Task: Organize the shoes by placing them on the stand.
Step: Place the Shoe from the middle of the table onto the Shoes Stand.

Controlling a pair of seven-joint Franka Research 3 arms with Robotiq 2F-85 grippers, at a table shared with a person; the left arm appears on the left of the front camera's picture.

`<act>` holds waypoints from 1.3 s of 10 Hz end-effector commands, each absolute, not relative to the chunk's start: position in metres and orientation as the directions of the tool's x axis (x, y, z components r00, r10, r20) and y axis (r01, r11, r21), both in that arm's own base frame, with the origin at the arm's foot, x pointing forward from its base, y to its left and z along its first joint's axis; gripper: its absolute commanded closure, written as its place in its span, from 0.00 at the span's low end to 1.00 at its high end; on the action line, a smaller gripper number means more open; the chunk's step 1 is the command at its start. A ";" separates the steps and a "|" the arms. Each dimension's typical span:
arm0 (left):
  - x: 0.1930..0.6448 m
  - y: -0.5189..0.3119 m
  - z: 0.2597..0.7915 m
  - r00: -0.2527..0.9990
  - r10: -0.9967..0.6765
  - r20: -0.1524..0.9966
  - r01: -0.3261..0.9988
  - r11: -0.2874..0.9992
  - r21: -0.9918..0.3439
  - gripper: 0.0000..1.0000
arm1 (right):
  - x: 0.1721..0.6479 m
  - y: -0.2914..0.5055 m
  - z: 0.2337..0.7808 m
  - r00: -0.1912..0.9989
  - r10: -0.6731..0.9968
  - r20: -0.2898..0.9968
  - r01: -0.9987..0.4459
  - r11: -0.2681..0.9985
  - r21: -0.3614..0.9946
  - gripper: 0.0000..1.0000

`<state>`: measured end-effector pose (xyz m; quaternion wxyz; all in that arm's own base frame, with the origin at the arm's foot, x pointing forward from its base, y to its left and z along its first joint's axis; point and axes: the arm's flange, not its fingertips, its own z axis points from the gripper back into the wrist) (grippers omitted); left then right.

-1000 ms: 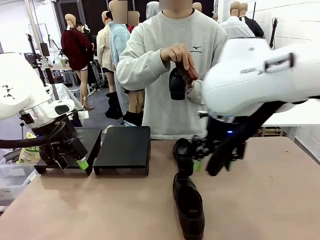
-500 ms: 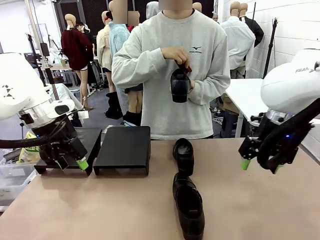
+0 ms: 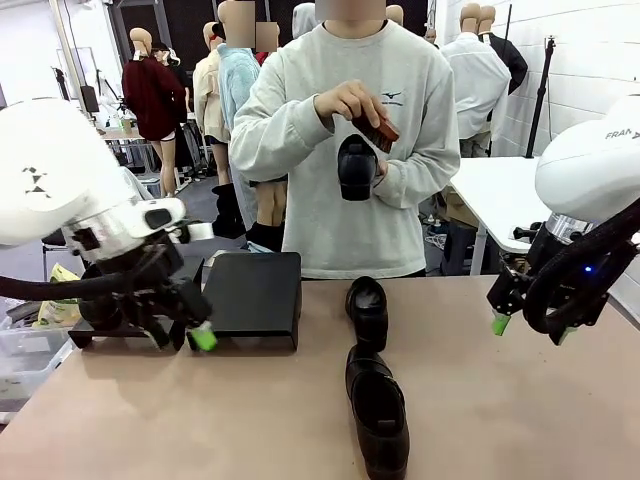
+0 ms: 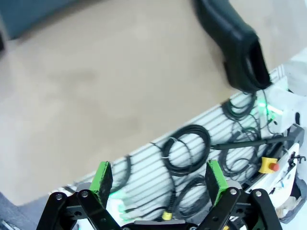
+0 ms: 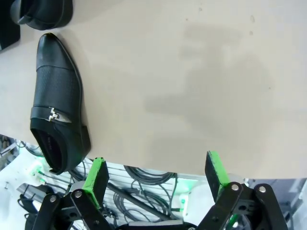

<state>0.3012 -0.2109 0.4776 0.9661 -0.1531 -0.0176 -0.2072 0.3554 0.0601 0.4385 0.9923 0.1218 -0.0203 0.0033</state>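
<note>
Two black shoes lie on the table's middle: the farther shoe [image 3: 367,308] and the nearer shoe [image 3: 378,408], toe to heel in a line. The right wrist view shows the nearer shoe [image 5: 55,115] with a small silver buckle, and the farther shoe [image 5: 41,12] at the top edge. A person across the table holds a third black shoe [image 3: 357,165] in one hand at chest height. The black stand [image 3: 255,290] sits at the back left. My left gripper [image 3: 185,338] hangs open just in front of the stand. My right gripper [image 3: 527,328] is open above the table's right side.
A second black stand [image 3: 92,335] is mostly hidden behind my left arm. In the left wrist view a black shoe [image 4: 235,43] lies far from the left gripper [image 4: 158,177]. Bare tabletop [image 5: 192,81] lies under the right gripper [image 5: 156,177]. Cables run below the table's near edge.
My right arm pulled back from over the two shoes to the table's right side, empty. My left arm shifted right, toward the stand. The person raised the held shoe slightly.
</note>
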 end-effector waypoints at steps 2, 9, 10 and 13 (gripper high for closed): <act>0.287 -0.289 0.487 0.957 -0.281 0.070 0.289 0.925 -0.245 0.00 | 0.355 0.061 0.438 0.999 0.008 0.042 -0.018 0.971 0.239 0.00; 0.272 -0.331 0.477 0.958 -0.288 0.006 0.285 0.943 -0.172 0.00 | 0.355 0.061 0.438 0.999 0.008 0.042 -0.018 0.971 0.239 0.00; 0.270 -0.353 0.471 0.977 -0.207 0.046 0.212 0.961 -0.176 0.00 | 0.355 0.061 0.438 0.999 0.008 0.042 -0.018 0.971 0.239 0.00; 0.265 -0.413 0.434 0.994 -0.055 0.090 0.067 0.987 -0.143 0.00 | 0.355 0.061 0.438 0.999 0.008 0.042 -0.018 0.971 0.239 0.00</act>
